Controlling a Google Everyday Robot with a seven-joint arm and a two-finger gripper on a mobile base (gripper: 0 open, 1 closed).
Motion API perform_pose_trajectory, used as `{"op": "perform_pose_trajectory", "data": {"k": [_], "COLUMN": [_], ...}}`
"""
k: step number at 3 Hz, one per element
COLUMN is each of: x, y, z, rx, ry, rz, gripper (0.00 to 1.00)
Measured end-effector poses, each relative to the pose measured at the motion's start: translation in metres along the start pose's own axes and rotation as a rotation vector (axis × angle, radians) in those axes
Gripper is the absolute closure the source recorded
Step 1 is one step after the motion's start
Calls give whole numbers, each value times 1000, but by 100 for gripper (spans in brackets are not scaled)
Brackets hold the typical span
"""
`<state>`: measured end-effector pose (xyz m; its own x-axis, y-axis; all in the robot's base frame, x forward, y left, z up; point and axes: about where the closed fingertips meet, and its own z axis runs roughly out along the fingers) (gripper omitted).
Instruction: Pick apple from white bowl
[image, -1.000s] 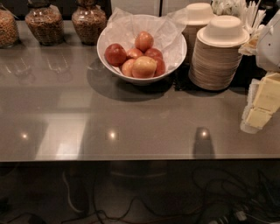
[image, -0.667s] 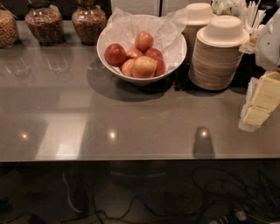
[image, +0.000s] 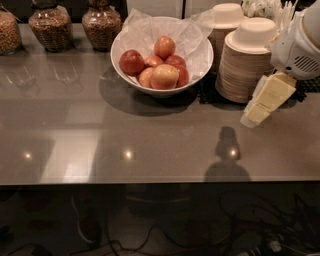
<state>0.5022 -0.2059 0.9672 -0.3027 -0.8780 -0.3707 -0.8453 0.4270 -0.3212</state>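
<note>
**Gripper hanging by the right edge, apple lying in the bowl**

You are looking down at a glossy grey worktop (image: 150, 145). The white bowl (image: 122, 76) is sitting near its back edge, a little right of the middle. Crumpled tissue paper (image: 196, 37) is lining the bowl and rising above the rim on the back and right sides.

The apple (image: 163, 76), pale yellow-orange with a light blush, is lying at the front of the pile, on the side facing the front edge of the worktop. A dark red apple (image: 132, 62) is resting just beside it, toward the left edge. A pink-red apple (image: 164, 46) is sitting behind it, toward the back edge. More small red ones are crowding in around it.

The gripper (image: 252, 116) is hanging over the worktop near the right edge. It is slanting down and toward the left, well apart from the bowl and the apple. The white arm housing (image: 299, 50) is coming in from the right edge above it. You cannot tell whether the gripper is open or closed, and it is carrying nothing that you can see.

A tall stack of beige disposable bowls (image: 242, 70) is standing just beside the white bowl, between it and the gripper. A second stack (image: 226, 22) is standing behind the first, against the back edge. Three glass jars (image: 47, 27) of brown contents are lining the back edge toward the back left corner. Small ceiling lights are glinting in the worktop along its front half.
</note>
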Motion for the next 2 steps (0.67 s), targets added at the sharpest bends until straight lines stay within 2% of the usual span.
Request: {"op": "perform_pose_trajectory", "data": {"k": [1,2], "x": [-31,-66], "y": [-27,-45], "z": [21,42], "rx": [31,25], "ry": [-98,-161], "rz": [33,43], "gripper": [0,0]}}
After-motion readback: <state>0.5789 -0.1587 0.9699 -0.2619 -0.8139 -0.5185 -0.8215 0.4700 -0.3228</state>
